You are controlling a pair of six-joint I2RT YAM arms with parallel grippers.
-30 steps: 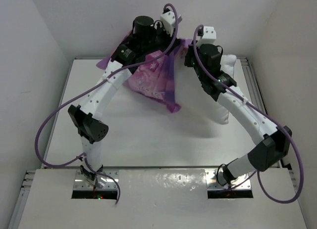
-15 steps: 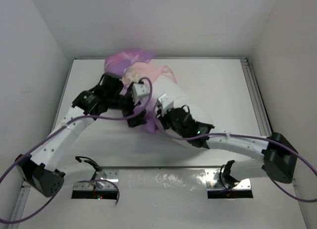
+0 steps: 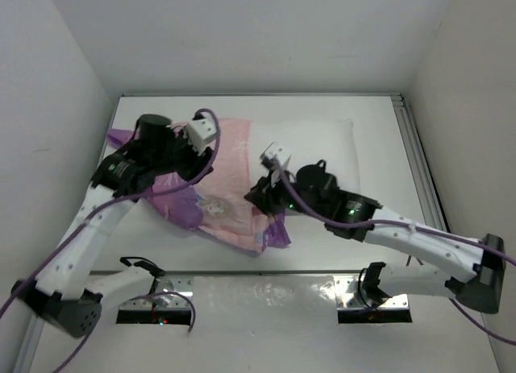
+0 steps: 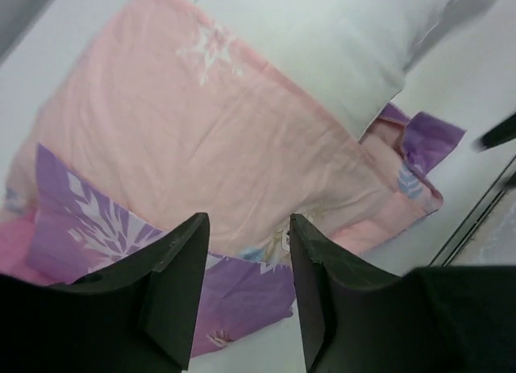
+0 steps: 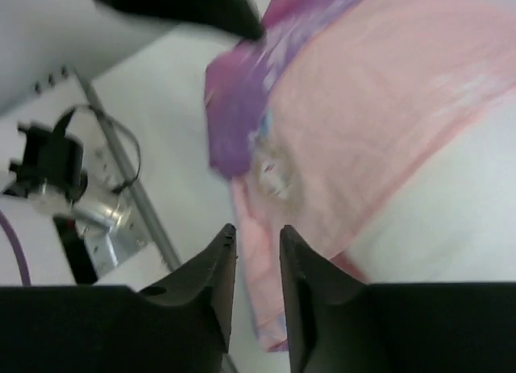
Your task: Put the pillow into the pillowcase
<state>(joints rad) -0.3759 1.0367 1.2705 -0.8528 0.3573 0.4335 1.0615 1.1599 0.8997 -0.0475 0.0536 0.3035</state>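
The white pillow (image 3: 318,143) lies flat across the back of the table, its left part inside the pillowcase (image 3: 230,176). The case shows mostly its pale pink side, with purple printed folds at the near left (image 3: 181,208). My left gripper (image 3: 201,159) hovers over the case's left half; in the left wrist view it (image 4: 248,228) is open, with only the pillowcase (image 4: 201,139) and pillow (image 4: 339,43) below. My right gripper (image 3: 260,194) hangs over the case's near edge; in the right wrist view it (image 5: 256,236) is open a little with nothing in the gap, above the pillowcase (image 5: 379,107) and pillow (image 5: 451,220).
White walls close in the table on the left, back and right. A metal rail (image 5: 129,188) runs along the table's near edge, with the arms' mounting plates (image 3: 157,300) in front of it. A loose purple flap of the case (image 3: 278,232) lies near that edge.
Both arms came down from the back, where they held the cloth up. The pillow and case now lie flat on the table, and both grippers have let go.
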